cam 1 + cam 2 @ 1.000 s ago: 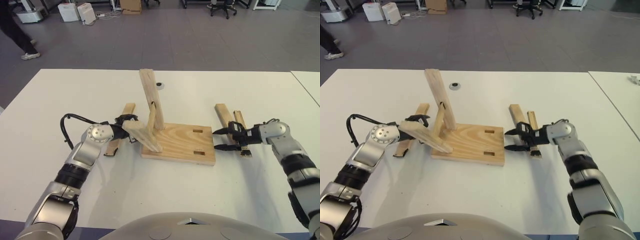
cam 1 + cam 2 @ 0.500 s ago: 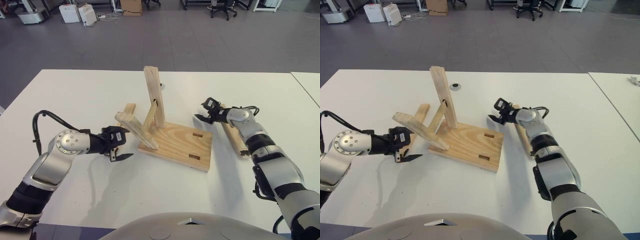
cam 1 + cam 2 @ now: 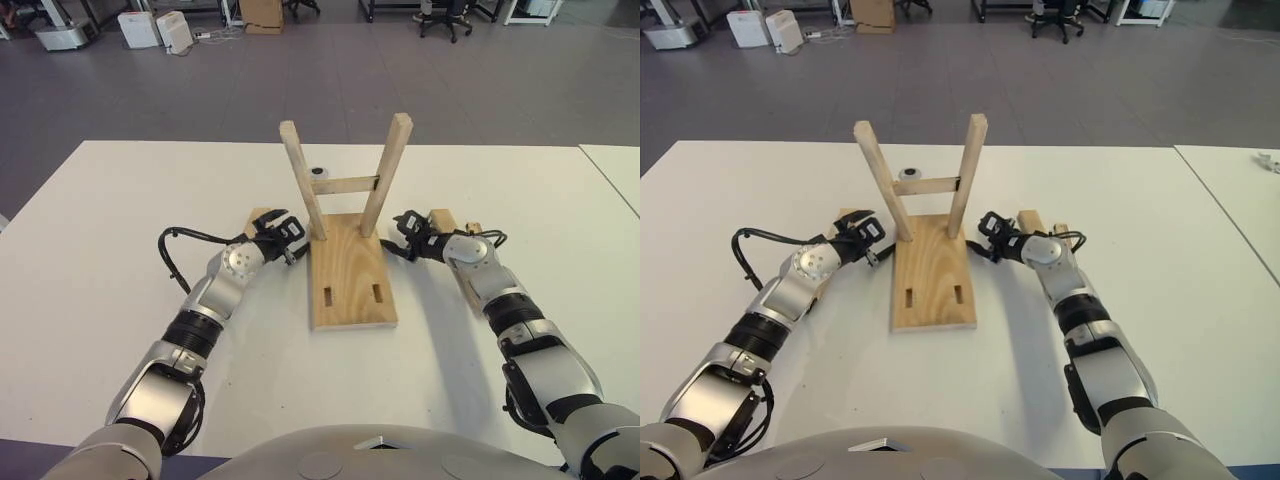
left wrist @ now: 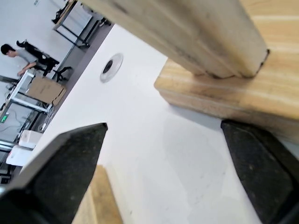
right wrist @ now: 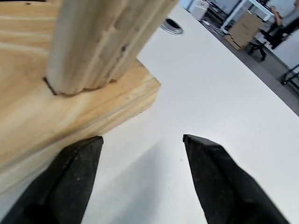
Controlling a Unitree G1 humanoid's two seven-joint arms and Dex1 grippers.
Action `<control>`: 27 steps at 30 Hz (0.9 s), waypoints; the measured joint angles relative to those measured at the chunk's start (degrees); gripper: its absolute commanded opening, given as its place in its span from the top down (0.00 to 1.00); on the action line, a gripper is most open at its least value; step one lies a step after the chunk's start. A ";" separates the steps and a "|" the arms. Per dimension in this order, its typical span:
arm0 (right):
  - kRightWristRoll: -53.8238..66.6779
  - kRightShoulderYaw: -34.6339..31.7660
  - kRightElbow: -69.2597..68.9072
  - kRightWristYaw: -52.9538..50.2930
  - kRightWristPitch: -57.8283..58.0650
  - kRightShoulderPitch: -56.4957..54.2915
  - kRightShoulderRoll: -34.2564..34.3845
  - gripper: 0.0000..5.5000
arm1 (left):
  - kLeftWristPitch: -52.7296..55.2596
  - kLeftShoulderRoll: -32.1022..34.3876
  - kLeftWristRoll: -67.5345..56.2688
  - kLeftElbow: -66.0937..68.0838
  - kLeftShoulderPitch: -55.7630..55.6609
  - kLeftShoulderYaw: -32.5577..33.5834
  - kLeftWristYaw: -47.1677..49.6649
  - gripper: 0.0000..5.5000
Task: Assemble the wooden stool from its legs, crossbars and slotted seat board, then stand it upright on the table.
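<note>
Seat board [image 3: 350,285]: flat on the table.
Done: we see two legs [image 3: 302,180] standing in its far slots, a crossbar [image 3: 345,184] joining them.
To do: near slots [image 3: 352,294] empty; loose wooden pieces [image 3: 445,222] beside the board; then turning it upright.
Left gripper [image 3: 290,240]: jaws wide, empty, just beside the board's far left corner.
Right gripper [image 3: 400,240]: jaws part open, empty, just beside its far right corner.

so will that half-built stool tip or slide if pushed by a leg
Probably slides: the seat board lies flat on the table. Pushed high on a leg it may rock, both legs standing at one end. Likely stiff; the crossbar ties them.
</note>
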 measured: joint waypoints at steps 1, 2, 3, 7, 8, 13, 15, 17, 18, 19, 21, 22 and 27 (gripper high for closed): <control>1.41 -1.93 -3.68 -1.46 1.88 1.78 0.09 0.42 | -0.48 0.41 -0.05 -0.88 0.51 0.15 -0.48 0.18; 3.25 -4.49 -7.84 -2.95 3.76 3.49 0.16 0.42 | -0.62 0.72 -0.18 -2.27 1.20 0.36 -1.15 0.18; 5.56 -7.83 -12.28 -4.66 5.70 5.12 0.04 0.42 | -0.46 1.58 -0.45 -4.34 2.29 1.06 -1.66 0.18; 12.96 -22.77 -21.48 -10.94 13.70 11.38 -4.93 0.42 | 2.57 6.80 -1.10 -15.18 8.69 3.18 -5.59 0.18; 14.24 -24.92 -21.38 -11.16 15.97 14.14 -5.52 0.42 | 3.63 6.87 -1.08 -17.97 10.16 1.91 -7.13 0.18; 18.04 -27.28 -21.06 -10.58 20.89 19.19 -4.95 0.42 | 4.72 4.03 1.13 -15.40 8.06 -1.60 -6.99 0.18; 18.85 -27.23 -20.76 -10.51 22.56 20.13 -3.81 0.42 | 4.65 1.97 1.23 -11.19 4.87 -2.36 -6.08 0.18; 19.62 -26.98 -21.09 -10.22 23.65 20.63 -3.31 0.42 | 4.23 0.61 1.28 -7.67 2.43 -2.79 -5.15 0.18; 19.96 -26.60 -21.79 -9.86 23.98 21.23 -2.98 0.45 | 3.63 0.01 1.28 -5.37 1.10 -2.82 -4.62 0.18; 19.96 -26.10 -22.59 -9.81 24.27 21.76 -2.76 0.48 | 3.10 -0.32 1.28 -3.42 -0.01 -2.82 -3.91 0.18; 19.84 -25.50 -23.49 -10.58 25.08 21.99 -2.75 0.55 | 2.47 -0.77 1.23 -1.94 -0.66 -2.74 -3.09 0.18; 19.81 -25.27 -23.75 -11.14 25.52 22.04 -2.74 0.57 | 2.35 -0.88 1.23 -1.75 -0.70 -2.65 -2.70 0.18; 19.69 -24.97 -24.77 -14.10 25.68 23.10 -2.32 0.75 | 4.92 -2.42 -2.46 -5.47 1.64 3.50 -0.52 0.18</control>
